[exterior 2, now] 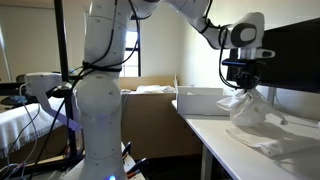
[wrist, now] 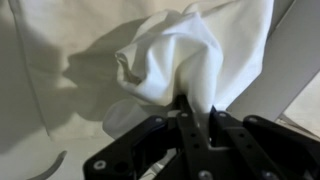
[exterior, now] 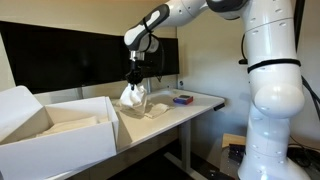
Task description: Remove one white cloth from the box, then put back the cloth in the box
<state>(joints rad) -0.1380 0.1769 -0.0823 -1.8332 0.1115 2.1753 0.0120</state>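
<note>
As I look along the counter (exterior: pixel 205 100), the large white cardboard box (exterior: pixel 60 135) stands nearest; beyond it the black hand (exterior: pixel 133 84) pinches a crumpled off-white fabric cloth (exterior: pixel 131 96) tight, dangling outside the box above more pale cloth (exterior: pixel 156 110).

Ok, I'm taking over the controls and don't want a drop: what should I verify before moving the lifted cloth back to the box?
1. Hold: gripper shut on the crumpled off-white cloth: ok.
2. Hem: free of the other white fabric lying on the white table: cannot tell.
3. Target: large white cardboard box open, flap lid raised: ok.
4. Clutter: small dark blue-and-red object lies apart from the cloth: ok.
</note>
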